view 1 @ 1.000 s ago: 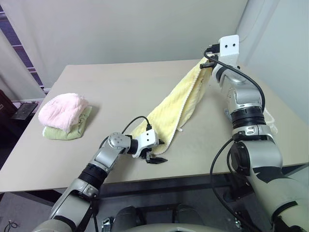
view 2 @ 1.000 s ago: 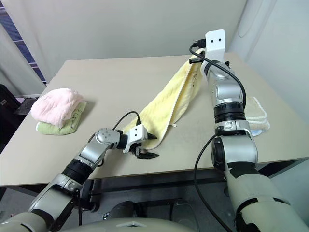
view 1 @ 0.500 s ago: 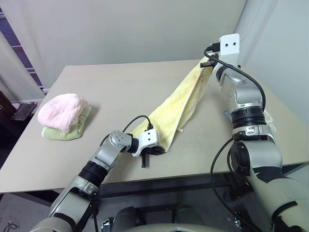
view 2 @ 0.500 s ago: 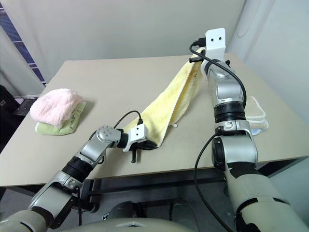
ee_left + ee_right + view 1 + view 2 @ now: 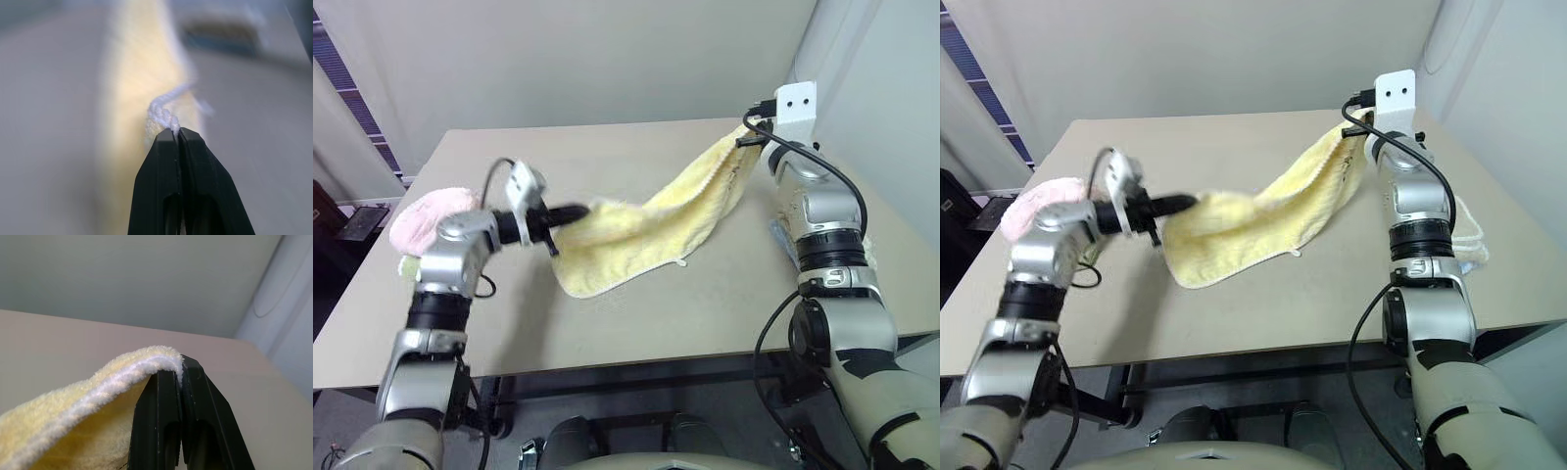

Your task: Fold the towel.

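Note:
The pale yellow towel (image 5: 651, 227) hangs stretched between my two grippers above the beige table (image 5: 607, 323), sagging in the middle with its lower edge near the tabletop. My left gripper (image 5: 581, 210) is shut on the towel's near corner, its whitish hem (image 5: 164, 115) pinched at the fingertips. At the far right, my right gripper (image 5: 750, 133) is shut on the other corner, the white hem (image 5: 132, 374) draped over its fingers.
A fluffy pink towel (image 5: 416, 217) lies on a green folded one at the table's left edge, just behind my left arm. A whitish folded towel (image 5: 1469, 240) lies at the right edge beside my right arm.
My left gripper closed on the towel's near corner at the table and lifted it up and to the left. The right gripper shifted slightly to the right, still holding its corner.

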`<state>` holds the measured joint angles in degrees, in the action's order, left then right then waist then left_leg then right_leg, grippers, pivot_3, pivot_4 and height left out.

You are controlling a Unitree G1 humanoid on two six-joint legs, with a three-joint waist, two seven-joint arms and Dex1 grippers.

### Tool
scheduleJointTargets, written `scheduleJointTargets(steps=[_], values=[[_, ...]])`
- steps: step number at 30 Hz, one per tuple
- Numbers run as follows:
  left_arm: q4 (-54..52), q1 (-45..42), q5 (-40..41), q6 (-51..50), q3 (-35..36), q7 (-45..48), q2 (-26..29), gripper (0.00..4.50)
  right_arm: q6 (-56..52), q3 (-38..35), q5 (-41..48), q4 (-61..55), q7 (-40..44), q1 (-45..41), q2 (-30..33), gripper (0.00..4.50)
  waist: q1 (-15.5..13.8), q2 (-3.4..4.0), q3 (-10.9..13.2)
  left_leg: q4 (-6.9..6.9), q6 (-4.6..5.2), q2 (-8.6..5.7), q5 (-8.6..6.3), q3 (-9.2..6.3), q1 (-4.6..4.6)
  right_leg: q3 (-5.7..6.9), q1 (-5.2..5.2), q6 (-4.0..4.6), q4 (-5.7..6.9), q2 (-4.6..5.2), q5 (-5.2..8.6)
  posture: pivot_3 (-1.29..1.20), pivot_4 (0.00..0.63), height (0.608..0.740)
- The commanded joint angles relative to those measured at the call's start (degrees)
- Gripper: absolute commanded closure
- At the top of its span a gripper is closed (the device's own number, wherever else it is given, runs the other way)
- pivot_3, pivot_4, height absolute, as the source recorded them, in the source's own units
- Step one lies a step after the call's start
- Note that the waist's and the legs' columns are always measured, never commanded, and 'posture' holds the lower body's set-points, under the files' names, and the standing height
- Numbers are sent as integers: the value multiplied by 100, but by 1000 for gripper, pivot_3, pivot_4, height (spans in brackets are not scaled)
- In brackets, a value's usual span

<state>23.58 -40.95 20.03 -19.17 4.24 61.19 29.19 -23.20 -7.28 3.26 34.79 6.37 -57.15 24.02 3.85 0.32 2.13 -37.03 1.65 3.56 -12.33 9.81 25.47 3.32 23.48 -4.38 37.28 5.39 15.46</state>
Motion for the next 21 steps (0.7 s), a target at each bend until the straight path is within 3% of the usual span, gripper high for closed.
scheduleJointTargets(steps=[1, 4, 8, 12, 17, 21], values=[[957, -629, -84, 515, 333, -401, 11, 4469, 189, -123, -34, -43, 32, -65, 200, 4500, 12, 0, 0, -1, 0, 0, 0, 1, -3, 0, -3, 0, 0, -1, 0, 0, 0, 740], [2018, -1269, -252, 1027, 425, -790, -119, 4469, 321, -127, -35, 168, 65, -104, 277, 4500, 8, -1, 0, 1, 0, 0, 0, 1, -6, 0, -5, -9, 0, -3, -5, 0, 0, 740], [3745, -2305, -850, 1955, 438, -2312, -323, 4469, 756, -110, -105, 778, 62, -312, 370, 4500, 12, -13, 10, 0, 2, -1, 2, 1, -4, 1, -3, -18, -1, -10, -9, 0, 0, 740], [4633, -2884, -1004, 2521, 568, -3016, -431, 4469, 1374, -138, -159, 1646, -30, -679, 430, 4500, 25, -12, 14, 7, 10, -6, 7, 7, -1, 1, -1, -25, -7, -11, -8, 0, 0, 740], [5014, -3139, -1147, 2754, 563, -3137, -388, 4469, 2023, -178, -138, 2360, 61, -1061, 523, 4500, 24, -9, 19, 17, 0, 2, 16, 11, -2, 0, 7, -33, -6, -30, -7, 0, 0, 740], [4990, -2904, -1189, 2675, 548, -2421, -143, 4469, 1986, -246, 168, 1672, 824, -603, 629, 4500, 24, -12, 21, 24, -18, 3, 26, 11, -2, 0, 8, -34, -7, -35, -7, 0, 0, 740]])
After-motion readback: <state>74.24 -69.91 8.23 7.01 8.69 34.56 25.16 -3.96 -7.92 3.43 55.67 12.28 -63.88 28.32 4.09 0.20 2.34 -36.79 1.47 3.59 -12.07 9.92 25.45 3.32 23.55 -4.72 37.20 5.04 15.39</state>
